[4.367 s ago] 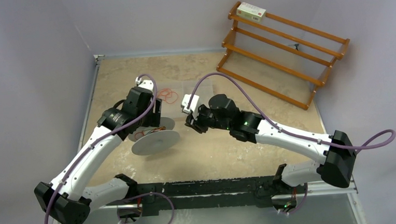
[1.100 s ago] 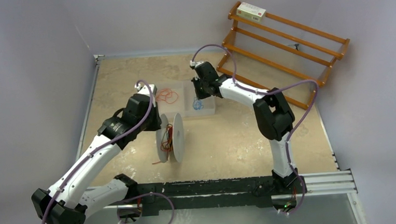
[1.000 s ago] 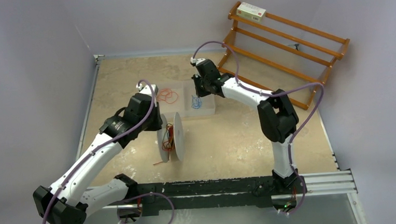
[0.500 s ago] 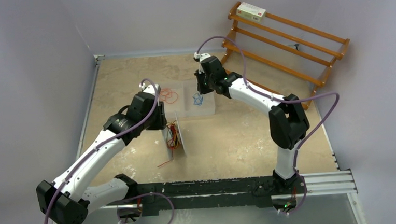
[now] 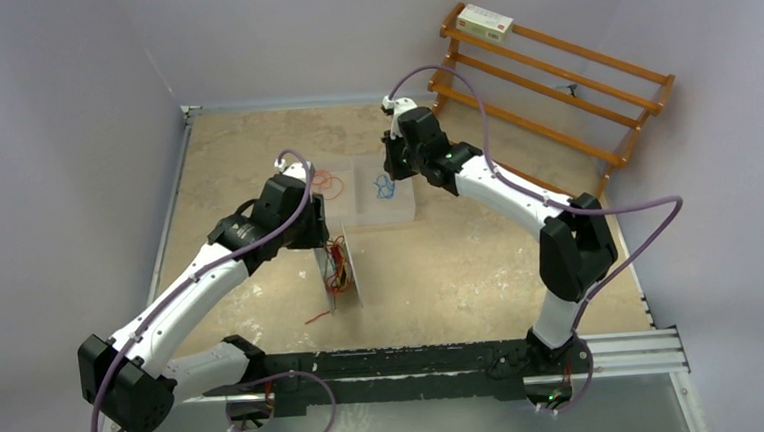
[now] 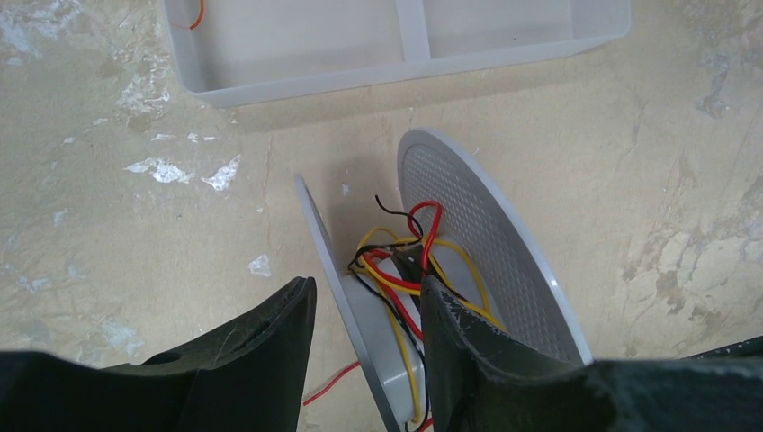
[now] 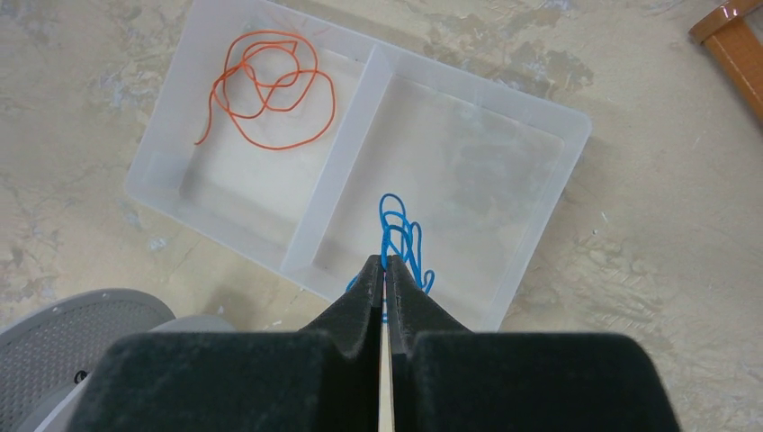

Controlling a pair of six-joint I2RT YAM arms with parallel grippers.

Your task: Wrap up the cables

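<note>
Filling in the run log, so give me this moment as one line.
left fingers: open, astride spool flange | right fingers: shut on blue cable over tray | orange cable: in tray

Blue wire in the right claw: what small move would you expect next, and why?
Probably the right claw, shut on the blue wire above the tray, should carry it toward the spool. The spool stands on edge by the open left claw, already wound with red, yellow and black wires.

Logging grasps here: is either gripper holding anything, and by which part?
Right gripper pinches the blue cable by its bunched loops. Left gripper holds nothing: open jaws straddle a spool flange.
</note>
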